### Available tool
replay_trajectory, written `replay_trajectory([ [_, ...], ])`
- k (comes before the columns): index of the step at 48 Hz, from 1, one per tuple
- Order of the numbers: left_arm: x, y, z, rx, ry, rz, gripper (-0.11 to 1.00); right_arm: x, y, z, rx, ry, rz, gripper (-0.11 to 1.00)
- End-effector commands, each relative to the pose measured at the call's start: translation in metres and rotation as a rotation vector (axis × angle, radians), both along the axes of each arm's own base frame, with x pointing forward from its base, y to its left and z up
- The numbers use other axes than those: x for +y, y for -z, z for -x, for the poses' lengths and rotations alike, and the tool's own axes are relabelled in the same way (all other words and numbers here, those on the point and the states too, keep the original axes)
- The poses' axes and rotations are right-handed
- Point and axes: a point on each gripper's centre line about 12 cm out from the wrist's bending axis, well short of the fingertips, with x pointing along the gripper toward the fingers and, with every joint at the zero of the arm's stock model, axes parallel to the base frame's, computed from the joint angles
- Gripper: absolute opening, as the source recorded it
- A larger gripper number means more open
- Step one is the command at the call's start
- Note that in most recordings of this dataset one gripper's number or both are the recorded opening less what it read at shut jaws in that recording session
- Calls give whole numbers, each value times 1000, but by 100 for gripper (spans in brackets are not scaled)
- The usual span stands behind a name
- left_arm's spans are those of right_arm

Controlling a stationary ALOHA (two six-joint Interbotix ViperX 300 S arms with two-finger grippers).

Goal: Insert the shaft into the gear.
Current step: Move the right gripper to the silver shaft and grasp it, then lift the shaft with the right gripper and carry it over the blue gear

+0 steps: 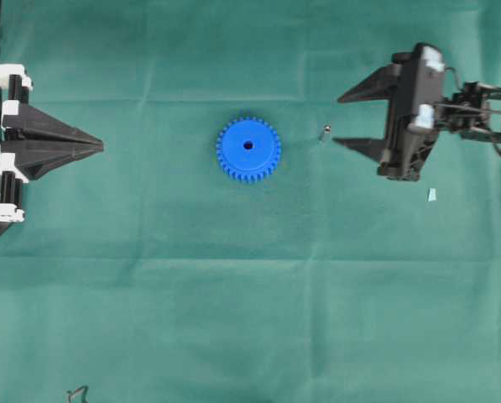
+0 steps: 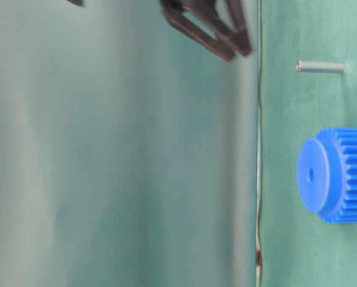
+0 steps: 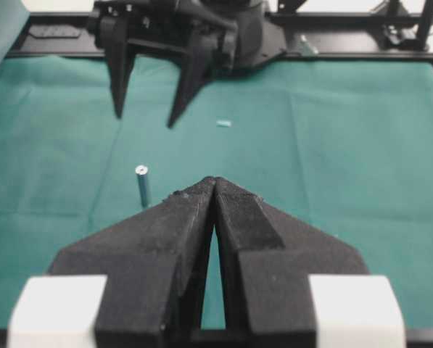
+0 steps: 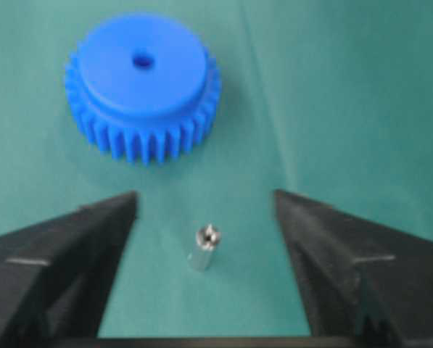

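A green cloth [image 1: 250,319] covers the whole table, creased in a loose grid. The right gripper [image 1: 338,120] reaches in from the right edge of the overhead view, its two black fingers spread wide apart with nothing between them, their tips pointing toward the middle of the table. The left gripper [image 1: 101,145] sits at the left edge, its fingers pressed together into a single point, holding nothing. The bright blue gear [image 1: 248,149] lies flat near the centre of the cloth, raised hub and small dark centre hole facing up, well apart from both grippers. The shaft [image 1: 325,133], a small silver-grey metal pin, stands upright on the cloth between the gear and the right gripper, close to the tip of the nearer finger but not touching it; in the right wrist view it stands in the gap between the open fingers. A small pale blue scrap [image 1: 432,195] lies on the cloth near the right arm
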Motion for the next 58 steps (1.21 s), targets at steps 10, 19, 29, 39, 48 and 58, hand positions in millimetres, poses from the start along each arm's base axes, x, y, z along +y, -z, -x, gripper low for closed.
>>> replay_trajectory([
  [10, 2, -10, -2, -21, -9, 0, 0, -10, 25, -15, 2, 51, -26, 84],
  [19, 2, -9, -2, -15, -9, 0, 0, -13, 37, -17, 29, 58, -31, 84],
  [29, 2, -9, -2, -11, -9, 0, 0, -13, 39, -18, 38, 58, -33, 84],
  [39, 2, -9, -2, -11, -9, 3, 0, -13, 41, -17, 48, 57, -36, 74],
  [48, 2, -8, -2, -8, -9, 3, 0, -12, 42, -17, 64, 50, -36, 27],
  [58, 2, -8, -2, -8, -9, 1, 0, -11, 42, -17, 68, 48, -34, 17],
])
